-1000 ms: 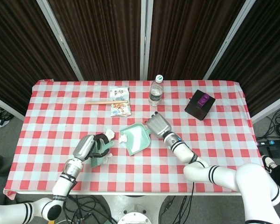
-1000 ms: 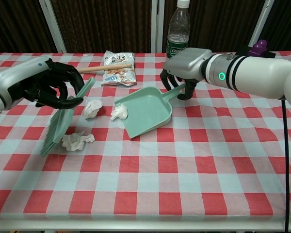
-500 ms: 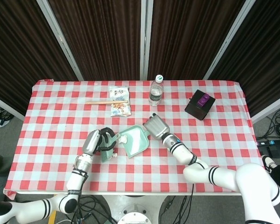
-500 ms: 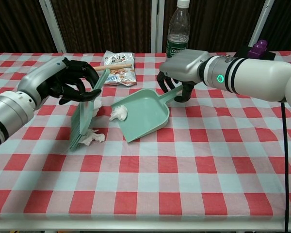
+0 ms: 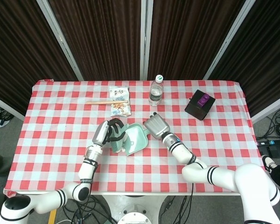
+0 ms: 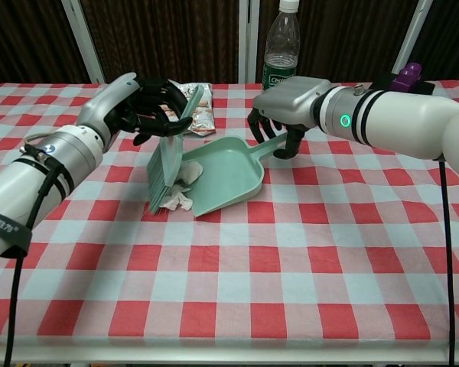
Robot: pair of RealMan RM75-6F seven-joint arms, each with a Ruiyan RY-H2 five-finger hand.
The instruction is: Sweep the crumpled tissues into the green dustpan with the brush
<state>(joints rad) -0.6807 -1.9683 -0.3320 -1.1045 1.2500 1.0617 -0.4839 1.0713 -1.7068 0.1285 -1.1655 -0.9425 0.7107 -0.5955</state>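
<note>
My left hand [image 6: 141, 103] [image 5: 110, 131] grips the handle of the pale green brush [image 6: 167, 162] [image 5: 119, 143]; its bristles point down at the tablecloth by the left edge of the dustpan. The green dustpan [image 6: 231, 177] [image 5: 136, 138] lies flat with its mouth facing left and front. My right hand [image 6: 289, 105] [image 5: 155, 126] holds its handle. One crumpled tissue [image 6: 189, 172] sits at the pan's mouth behind the brush. Another tissue [image 6: 176, 202] lies on the cloth just under the bristles, against the pan's front lip.
A water bottle [image 6: 281, 42] [image 5: 156, 91] stands behind the dustpan. A snack packet [image 6: 203, 113] [image 5: 119, 106] and a wooden stick [image 5: 107, 101] lie at the back left. A black box with a purple top [image 5: 200, 104] [image 6: 402, 77] sits at the back right.
My left hand has carried the brush rightward, pushing the tissues up to the dustpan's mouth. The dustpan has barely moved in my right hand.
</note>
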